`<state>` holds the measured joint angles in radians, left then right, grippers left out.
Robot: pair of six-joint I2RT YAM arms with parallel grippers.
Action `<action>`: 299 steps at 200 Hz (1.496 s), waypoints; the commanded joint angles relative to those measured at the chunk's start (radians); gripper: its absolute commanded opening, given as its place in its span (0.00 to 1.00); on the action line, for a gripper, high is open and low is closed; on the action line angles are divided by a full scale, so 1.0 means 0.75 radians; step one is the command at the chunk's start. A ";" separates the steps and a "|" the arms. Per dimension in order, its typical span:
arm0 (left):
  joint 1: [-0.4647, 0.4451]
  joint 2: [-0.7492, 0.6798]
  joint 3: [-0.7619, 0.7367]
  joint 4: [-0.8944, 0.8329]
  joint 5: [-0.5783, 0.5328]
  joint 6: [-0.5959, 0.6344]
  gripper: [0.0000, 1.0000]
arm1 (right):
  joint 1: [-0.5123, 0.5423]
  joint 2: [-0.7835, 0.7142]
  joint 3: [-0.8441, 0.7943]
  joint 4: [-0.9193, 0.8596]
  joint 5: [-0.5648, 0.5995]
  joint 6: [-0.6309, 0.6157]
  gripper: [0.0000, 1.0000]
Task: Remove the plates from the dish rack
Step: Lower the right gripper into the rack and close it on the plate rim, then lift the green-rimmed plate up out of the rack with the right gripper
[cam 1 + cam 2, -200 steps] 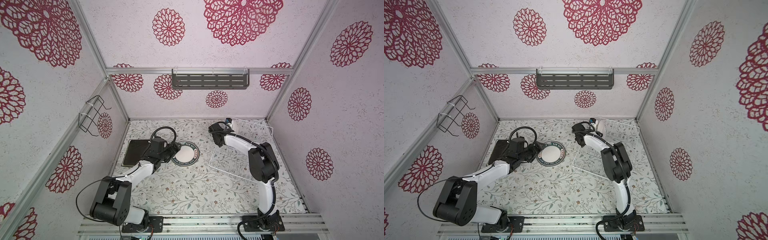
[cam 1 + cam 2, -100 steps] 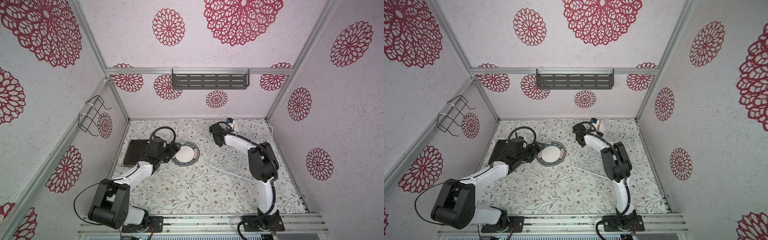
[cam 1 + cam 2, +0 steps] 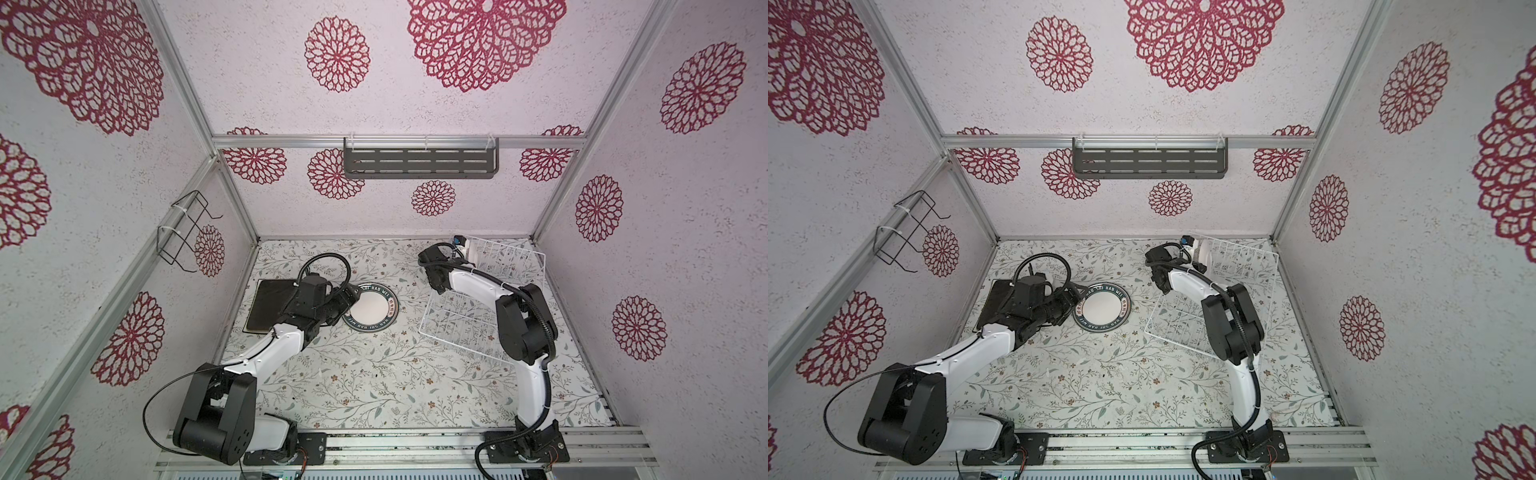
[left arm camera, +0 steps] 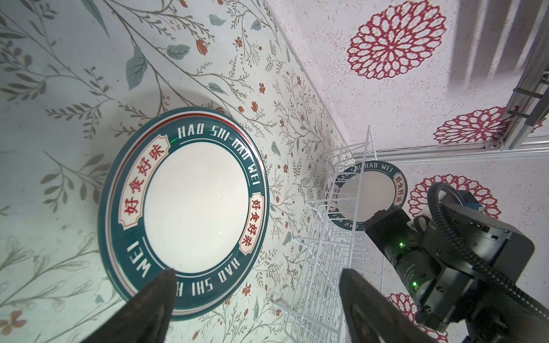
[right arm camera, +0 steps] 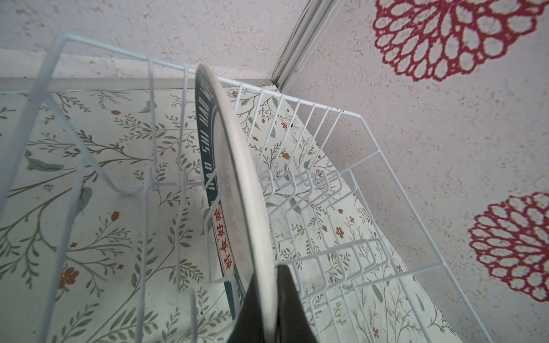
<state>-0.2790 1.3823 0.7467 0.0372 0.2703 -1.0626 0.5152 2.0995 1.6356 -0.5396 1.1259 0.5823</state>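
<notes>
Arm on the right [image 3: 478, 286] reaches over the rack [image 3: 465, 320], right end effector [image 5: 267, 300] pinching the upright plate [image 5: 234, 190] inside. Left arm [image 3: 274, 349] lies low, left end effector [image 4: 257, 271] spread wide beside the flat plate [image 4: 193, 208] on the tabletop [image 3: 374, 374].

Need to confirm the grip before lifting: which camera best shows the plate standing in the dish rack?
Right wrist view: the plate stands edge-on, close up, the right gripper shut on its rim. Left wrist view shows its lettered face through the dish rack wires. Both top views show only a small sliver.
</notes>
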 commanded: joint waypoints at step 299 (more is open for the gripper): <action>-0.033 -0.101 0.011 -0.015 -0.058 0.006 0.90 | 0.120 -0.485 -0.152 0.192 0.148 -0.156 0.00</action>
<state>-0.2966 1.3270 0.7467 0.0235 0.2443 -1.0630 0.5915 1.8420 1.5379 -0.4770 1.1648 0.5030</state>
